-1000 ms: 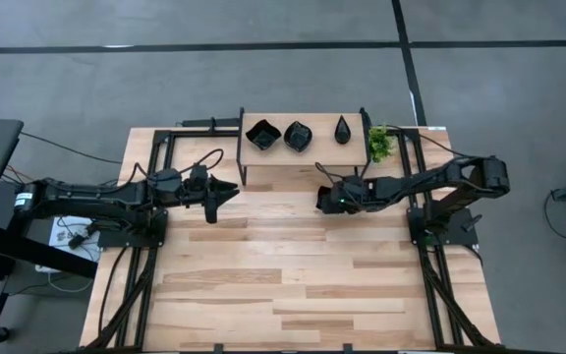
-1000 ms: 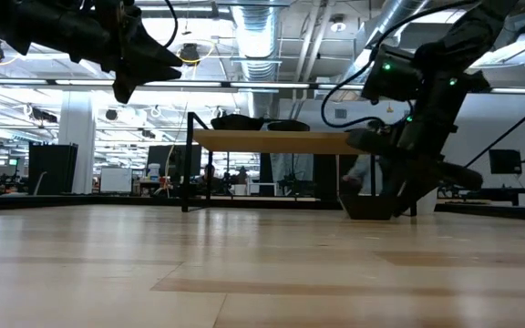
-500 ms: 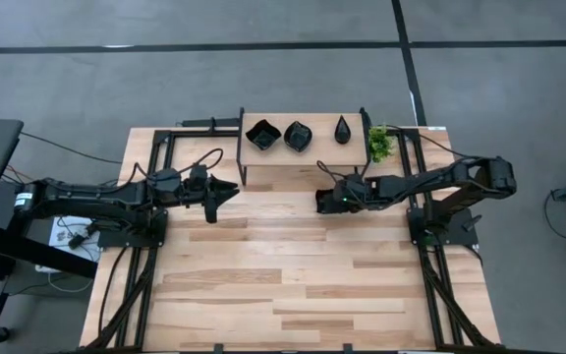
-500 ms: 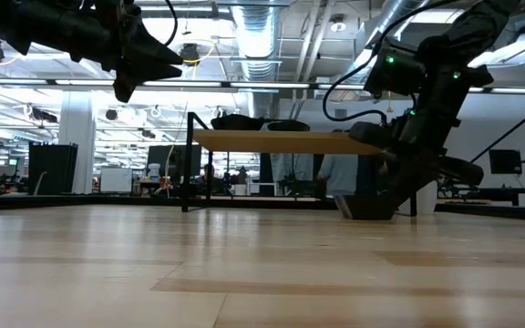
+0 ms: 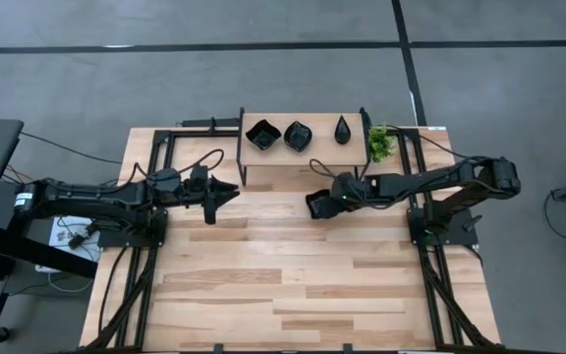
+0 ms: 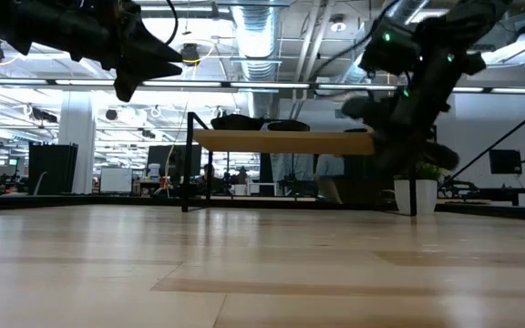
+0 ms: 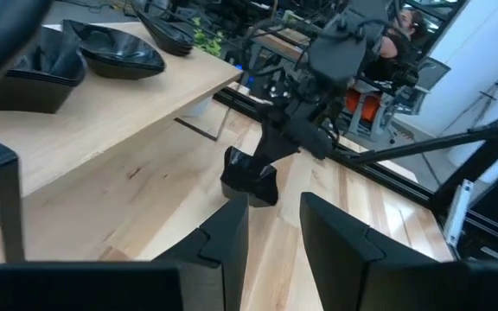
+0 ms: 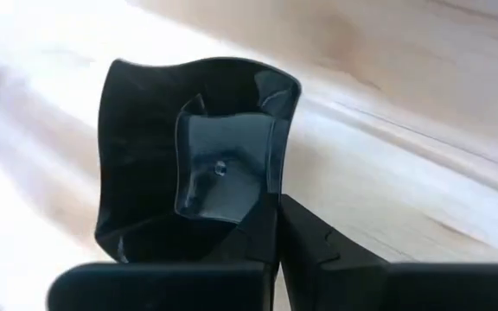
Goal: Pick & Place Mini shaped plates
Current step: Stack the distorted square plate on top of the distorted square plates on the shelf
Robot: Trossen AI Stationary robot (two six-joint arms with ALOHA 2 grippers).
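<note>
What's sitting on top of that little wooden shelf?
Three small black dishes sit on the shelf. A green plant stands beside its right end.

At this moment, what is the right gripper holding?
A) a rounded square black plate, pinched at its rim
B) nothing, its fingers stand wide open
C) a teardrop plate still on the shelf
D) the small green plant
A: the right wrist view shows the right gripper shut on the rim of a rounded square black plate, carried just in front of the shelf.

The right end effector [image 5: 314, 205] has clamped onto a square plate [image 8: 193, 155] (previously on the table) and lifted it.
</note>
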